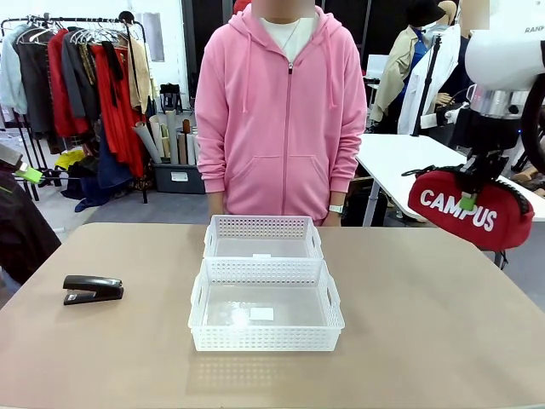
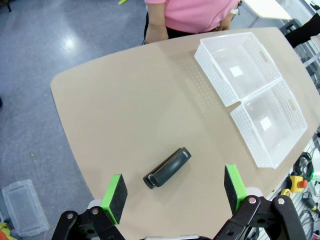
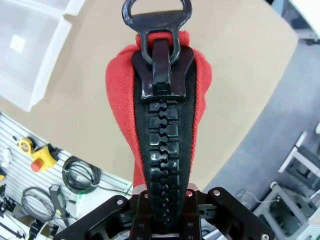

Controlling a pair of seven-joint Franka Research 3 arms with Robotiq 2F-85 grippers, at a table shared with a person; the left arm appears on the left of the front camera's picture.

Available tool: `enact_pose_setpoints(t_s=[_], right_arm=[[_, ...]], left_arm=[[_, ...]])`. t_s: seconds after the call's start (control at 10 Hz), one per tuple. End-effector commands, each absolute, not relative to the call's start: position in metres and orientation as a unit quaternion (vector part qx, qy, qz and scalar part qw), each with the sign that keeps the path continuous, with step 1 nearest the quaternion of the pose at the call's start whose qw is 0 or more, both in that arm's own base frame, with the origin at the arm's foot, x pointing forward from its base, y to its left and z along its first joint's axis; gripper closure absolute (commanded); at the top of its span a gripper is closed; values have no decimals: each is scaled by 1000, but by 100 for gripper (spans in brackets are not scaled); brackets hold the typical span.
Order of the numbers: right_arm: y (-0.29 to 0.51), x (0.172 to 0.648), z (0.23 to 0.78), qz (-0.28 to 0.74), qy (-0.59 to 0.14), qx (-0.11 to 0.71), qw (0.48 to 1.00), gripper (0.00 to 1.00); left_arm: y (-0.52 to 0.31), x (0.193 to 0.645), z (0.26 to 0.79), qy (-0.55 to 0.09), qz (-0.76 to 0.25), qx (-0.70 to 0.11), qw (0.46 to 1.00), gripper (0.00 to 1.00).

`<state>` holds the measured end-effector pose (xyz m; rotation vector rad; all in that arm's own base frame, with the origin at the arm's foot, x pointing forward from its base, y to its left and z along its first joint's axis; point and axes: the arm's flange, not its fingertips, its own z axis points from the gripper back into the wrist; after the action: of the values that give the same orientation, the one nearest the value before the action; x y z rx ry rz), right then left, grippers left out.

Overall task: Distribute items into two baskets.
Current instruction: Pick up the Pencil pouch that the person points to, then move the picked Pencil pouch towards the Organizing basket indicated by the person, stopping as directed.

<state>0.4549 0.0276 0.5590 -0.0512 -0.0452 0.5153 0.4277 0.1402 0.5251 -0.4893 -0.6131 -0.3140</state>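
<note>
We see soft red cloth on the pouch (image 3: 119,95), glossy black plastic zipper teeth (image 3: 162,150), shiny white plastic baskets (image 1: 266,339), and, at their nine o'clock, a smooth black stapler (image 1: 92,289).

The counter (image 1: 443,324) is tan with rounded corners and a matte surface. Beyond its far edge, a grey floor (image 1: 153,209) carries a clothes rail (image 1: 77,21) hung with garments (image 1: 111,85) at far left, a dark storage box (image 1: 179,177) beside it, and a white table (image 1: 400,158) at right. Lighting is even, with a soft glare on the floor.
</note>
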Motion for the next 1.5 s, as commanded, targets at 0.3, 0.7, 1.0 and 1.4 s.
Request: enact_pose_setpoints(t_s=[0.3, 0.7, 1.0, 1.4], right_arm=[[28, 451, 565, 256, -4, -22, 966, 100], [28, 451, 565, 256, -4, -22, 966, 100], [28, 451, 565, 256, -4, -22, 966, 100], [28, 451, 565, 256, -4, -22, 966, 100]], left_arm=[[141, 427, 525, -299, -154, -241, 910, 0], [141, 427, 525, -299, -154, -241, 910, 0], [141, 427, 525, -299, -154, -241, 910, 0], [141, 427, 525, -299, -154, -241, 910, 0]])
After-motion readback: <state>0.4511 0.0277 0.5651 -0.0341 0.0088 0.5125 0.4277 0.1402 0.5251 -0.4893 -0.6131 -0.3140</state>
